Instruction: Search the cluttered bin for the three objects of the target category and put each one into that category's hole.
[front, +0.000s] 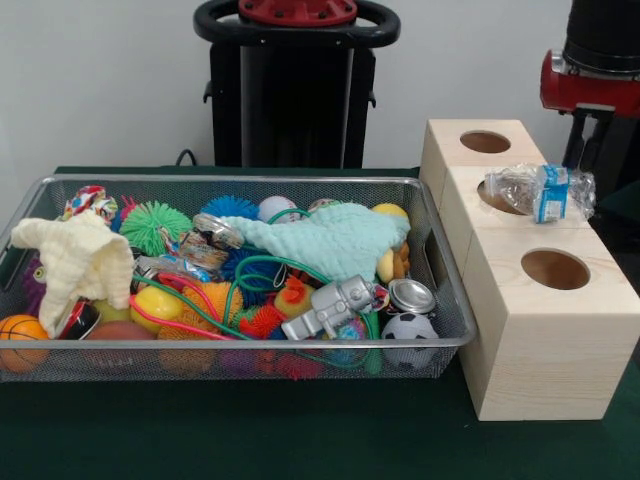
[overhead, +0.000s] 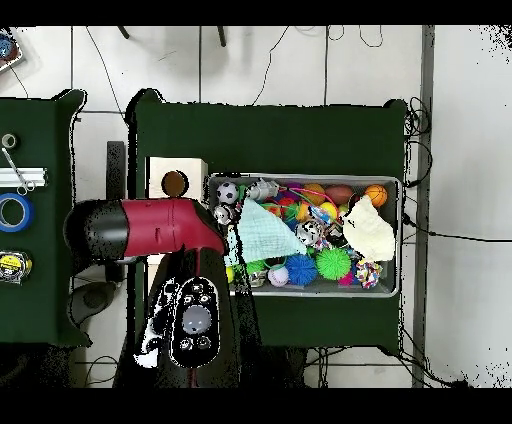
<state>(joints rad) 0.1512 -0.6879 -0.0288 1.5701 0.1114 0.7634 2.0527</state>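
Note:
The wire mesh bin is full of mixed toys, balls, cloths and cans; it also shows in the overhead view. To its right stand pale wooden boxes with three round holes. A crushed clear plastic bottle with a blue label lies on its side across the middle hole. My gripper hangs just behind and above the bottle at the right edge; its state is hidden. In the overhead view the red arm covers most of the boxes, leaving one hole showing.
In the bin lie a mint cloth, a cream cloth, a silver can, a silver toy figure, a soccer ball, a basketball and spiky balls. A side table with tape rolls stands beside the green table.

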